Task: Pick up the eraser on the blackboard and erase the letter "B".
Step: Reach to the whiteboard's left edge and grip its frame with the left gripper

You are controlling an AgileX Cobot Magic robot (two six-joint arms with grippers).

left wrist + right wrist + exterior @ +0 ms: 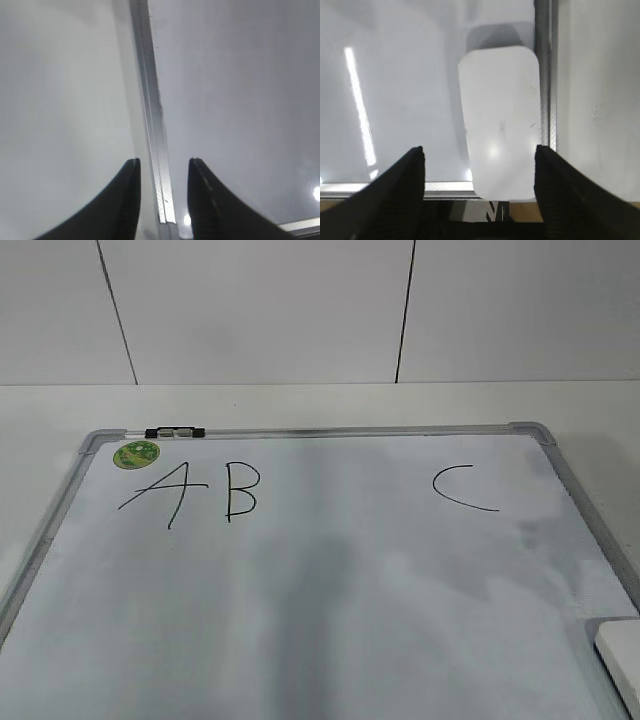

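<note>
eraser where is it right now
The eraser lies at the blackboard's lower right corner in the exterior view, against the right frame, below the right end effector.

White blackboard with grey frame and green sticker, black letter "B", white eraser.

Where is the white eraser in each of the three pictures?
Exterior view: the eraser sits at the bottom right edge, cut off, on the blackboard.
Left wrist view: not in it; only the board's frame and the left gripper.
Right wrist view: the eraser fills the middle, between the fingers of the open right gripper.
Shared landmark: the grey metal frame beside the eraser.
</note>
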